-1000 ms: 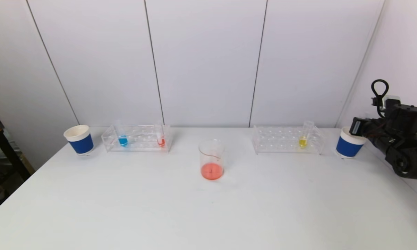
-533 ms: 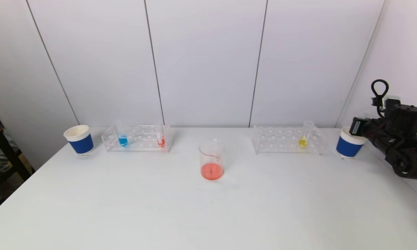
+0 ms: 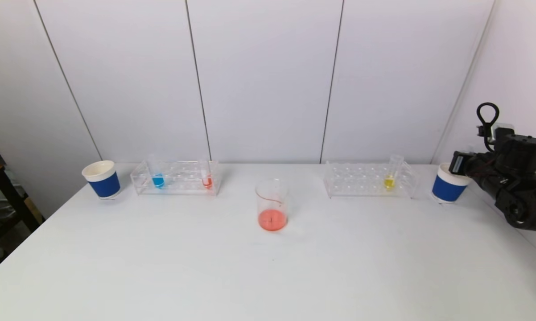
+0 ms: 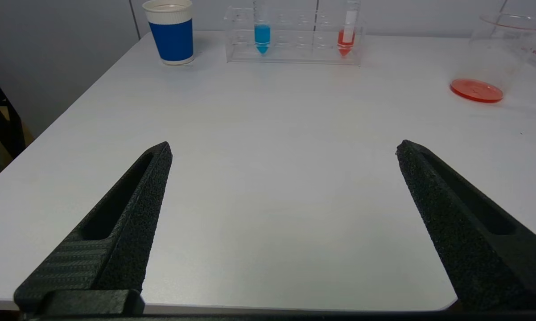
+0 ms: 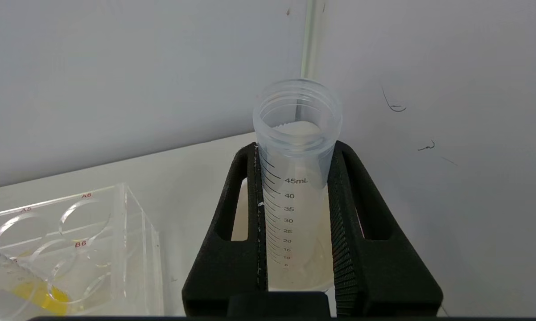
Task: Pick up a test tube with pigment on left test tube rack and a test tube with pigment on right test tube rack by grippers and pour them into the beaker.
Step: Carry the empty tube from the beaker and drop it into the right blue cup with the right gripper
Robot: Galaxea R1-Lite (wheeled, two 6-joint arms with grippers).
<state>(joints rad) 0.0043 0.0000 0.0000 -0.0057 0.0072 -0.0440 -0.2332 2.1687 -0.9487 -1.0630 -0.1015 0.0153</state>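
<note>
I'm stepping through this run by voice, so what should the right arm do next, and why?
Probably open the right gripper and release the empty tube. It looks drained, is clamped upright over the right paper cup, and red liquid already sits in the beaker.

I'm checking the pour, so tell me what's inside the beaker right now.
The beaker holds a shallow layer of red-orange liquid at its bottom; above that it is clear and empty. No test tube is in it.

"45mL" on tube (image 5: 294,178); "A6", "B6" on rack (image 5: 116,223)
</note>
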